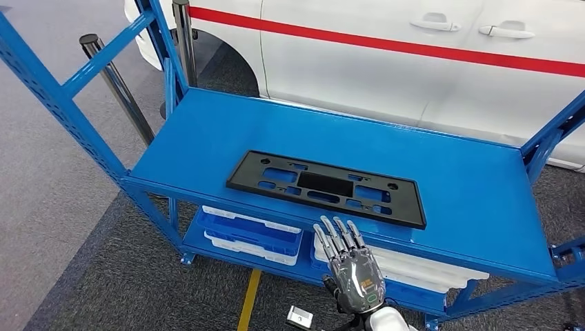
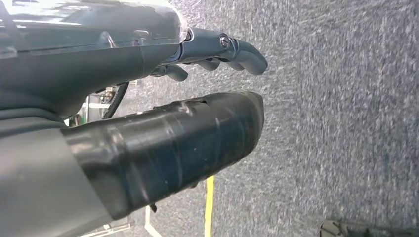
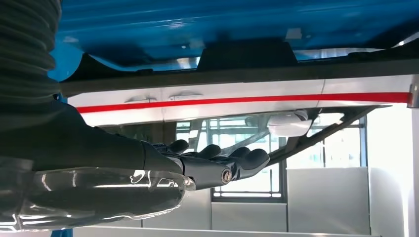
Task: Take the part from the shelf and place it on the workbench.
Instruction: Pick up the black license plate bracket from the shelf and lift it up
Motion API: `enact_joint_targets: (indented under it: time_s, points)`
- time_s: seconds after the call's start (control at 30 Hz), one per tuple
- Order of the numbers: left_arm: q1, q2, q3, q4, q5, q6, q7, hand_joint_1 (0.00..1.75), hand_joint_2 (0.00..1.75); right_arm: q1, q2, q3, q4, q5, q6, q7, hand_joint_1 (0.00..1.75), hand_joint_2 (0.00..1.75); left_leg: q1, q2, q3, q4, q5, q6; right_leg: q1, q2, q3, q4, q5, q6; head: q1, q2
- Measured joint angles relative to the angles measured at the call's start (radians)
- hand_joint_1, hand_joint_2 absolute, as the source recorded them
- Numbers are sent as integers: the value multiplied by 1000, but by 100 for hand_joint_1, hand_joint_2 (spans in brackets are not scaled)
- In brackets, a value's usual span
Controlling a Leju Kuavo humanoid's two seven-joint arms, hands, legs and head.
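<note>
The part is a flat black rectangular frame (image 1: 324,187) with several cut-outs, lying on the top board of the blue shelf (image 1: 469,172), near its front edge. My right hand (image 1: 348,265) is raised just in front of that edge, below the part's right half, fingers stretched toward it and holding nothing. In the right wrist view the same hand (image 3: 197,163) is extended flat with the shelf board (image 3: 148,24) beyond it. My left hand (image 2: 163,98) hangs over grey carpet, its fingers straight and empty.
A white car with a red stripe (image 1: 414,62) stands close behind the shelf. Blue and white trays (image 1: 252,234) sit on the lower shelf level. Dark posts (image 1: 117,83) stand at the left. A yellow floor line (image 1: 248,300) lies near my feet.
</note>
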Motion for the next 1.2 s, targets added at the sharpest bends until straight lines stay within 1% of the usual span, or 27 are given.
enact_joint_targets:
  time_s: [0.03,0.1,0.13,0.17,0.2,0.27,0.3,0.33,0.4,0.47,0.5,0.53,0.6,0.63,0.67,0.7,0.73,0.77,0.8,0.83,0.87,0.97,1.0,1.07,1.13,1.17,1.2]
  points:
    - [-1,0,0,0,0,0,0,0,0,-1,-3,-1,2,1,1,1,0,175,1,1,0,-3,2,5,-2,0,-22,49,-30,4,0,0]
    - [-2,0,0,0,0,0,0,0,0,-1,-6,-2,8,2,1,2,0,175,-1,2,-3,-2,3,9,-4,0,-86,186,-96,10,0,0]
    - [-1,1,1,0,0,0,0,0,0,-1,-7,-2,12,2,2,2,0,175,-2,2,-4,-2,3,10,-5,0,-110,238,-111,12,0,0]
    - [-1,1,1,0,0,0,0,0,0,0,-9,-2,15,2,2,2,0,175,-2,2,-4,-1,3,9,-5,0,-118,253,-107,12,0,0]
    - [-1,1,1,0,0,0,0,0,0,0,-10,-2,17,2,2,2,0,175,-3,1,-3,0,2,9,-4,0,-104,226,-83,10,0,0]
    - [-1,1,1,0,0,0,0,0,0,-1,-12,-2,20,2,2,2,0,175,-3,-1,-1,2,0,6,-3,0,-36,87,-15,1,0,0]
    - [-2,1,1,0,0,0,0,0,0,-2,-13,-3,20,3,2,2,0,175,-4,-2,0,3,-2,3,0,0,-5,23,8,-4,0,0]
    - [-2,0,1,0,0,0,0,0,0,-3,-13,-3,21,4,2,3,0,175,-6,-2,-1,5,-3,-1,2,1,14,-18,18,-8,0,0]
    - [-2,0,1,0,-2,0,0,0,0,-3,-14,-4,23,16,2,14,0,175,-7,-2,-2,5,-3,-11,7,1,20,-37,19,-15,0,0]
    - [-3,1,2,0,-5,0,0,0,0,-3,-14,-9,25,47,2,38,0,175,-7,-2,-4,8,-10,-22,2,1,23,-43,23,-25,0,0]
    - [-3,1,2,0,-6,0,0,0,0,-3,-14,-13,27,68,2,53,0,175,-6,-1,-12,27,-24,-27,-2,0,25,-48,26,-31,0,0]
    - [-3,2,2,0,-7,-1,1,0,0,-3,-14,-18,29,88,2,68,0,175,-5,-1,-30,68,-49,-32,-5,-1,27,-52,28,-36,0,0]
    - [-2,2,2,0,-11,-2,3,0,0,-8,-21,-22,35,119,2,121,0,175,-2,0,-94,207,-117,-40,-4,-3,26,-53,29,-40,-1,0]
    - [-1,2,2,0,-14,-3,5,0,0,-12,-26,-20,39,127,2,153,0,175,-1,0,-125,272,-140,-43,-3,-3,26,-52,28,-41,-1,0]
    - [0,2,2,0,-17,-3,7,0,0,-19,-34,-17,43,131,4,189,0,175,0,0,-143,306,-145,-45,-3,-3,26,-52,28,-41,-1,0]
    - [1,2,2,0,-19,-4,9,0,0,-26,-43,-12,47,132,8,219,0,175,0,0,-142,301,-129,-45,-3,-2,27,-51,27,-41,-1,0]
    - [2,2,3,0,-22,-4,11,0,0,-34,-51,-7,50,133,13,242,0,175,0,0,-121,254,-96,-44,-3,-1,28,-51,27,-40,-1,0]
    - [2,2,3,0,-24,-5,12,0,0,-42,-58,-3,54,133,18,260,0,175,1,0,-87,180,-55,-42,-3,-1,30,-49,25,-38,-1,0]
    - [1,2,3,0,-25,-7,14,0,0,-50,-65,0,57,133,24,272,0,175,0,0,-52,105,-25,-38,-1,0,30,-46,23,-35,-1,0]
    - [-1,2,3,0,-26,-9,15,0,0,-57,-71,1,60,134,30,280,0,175,-2,0,-26,50,-6,-34,1,1,29,-44,21,-31,-1,0]
    - [-2,1,3,0,-27,-12,16,0,0,-64,-76,2,63,134,35,285,0,175,-3,0,-12,17,2,-29,3,1,27,-42,20,-26,0,0]
    - [-2,0,3,0,-31,-18,17,0,0,-77,-88,5,70,135,45,293,0,175,-3,-1,-11,5,4,-12,3,1,24,-39,18,-10,-1,0]
    - [-2,-1,3,0,-32,-18,17,0,0,-81,-92,5,71,136,45,295,0,175,-2,-1,-9,1,6,-5,2,1,19,-26,8,-4,0,0]
    - [-3,-2,3,0,-34,-18,17,0,0,-87,-101,6,74,137,47,298,0,175,1,0,-7,-5,11,5,-2,1,-20,60,-44,5,0,0]
    - [-3,-2,3,0,-35,-18,17,0,0,-90,-107,7,79,137,52,305,0,175,0,1,-9,-5,10,9,-4,1,-85,195,-104,12,0,0]
    - [-3,-2,3,0,-36,-18,17,0,0,-90,-109,8,82,137,55,308,0,175,-1,1,-9,-5,10,9,-5,1,-107,238,-113,14,0,0]
    - [-3,-2,3,0,-36,-19,17,0,0,-90,-111,8,86,137,57,310,0,175,-1,0,-8,-4,9,9,-5,1,-112,246,-103,15,0,0]
